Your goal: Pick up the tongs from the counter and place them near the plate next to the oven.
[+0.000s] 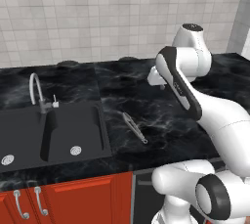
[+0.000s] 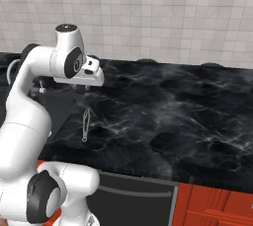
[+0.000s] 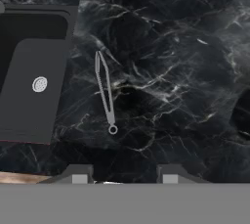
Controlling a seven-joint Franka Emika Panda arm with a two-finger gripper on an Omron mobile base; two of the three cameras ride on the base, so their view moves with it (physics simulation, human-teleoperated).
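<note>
Left base view: tongs (image 1: 134, 126) lie flat on the black surface (image 1: 171, 120), just right of the sink (image 1: 49, 135), long axis running 11 to 5 o'clock, ring end nearest the robot. The tool (image 1: 163, 86) hangs above, toward 1 o'clock from them.

Right base view: tongs (image 2: 86, 124) sit at 6 o'clock below the tool (image 2: 87, 86), well apart.

Hand view: tongs (image 3: 104, 91) lie ahead, nearly along 12–6; fingertips (image 3: 80, 179) stand apart, holding nothing.
</note>
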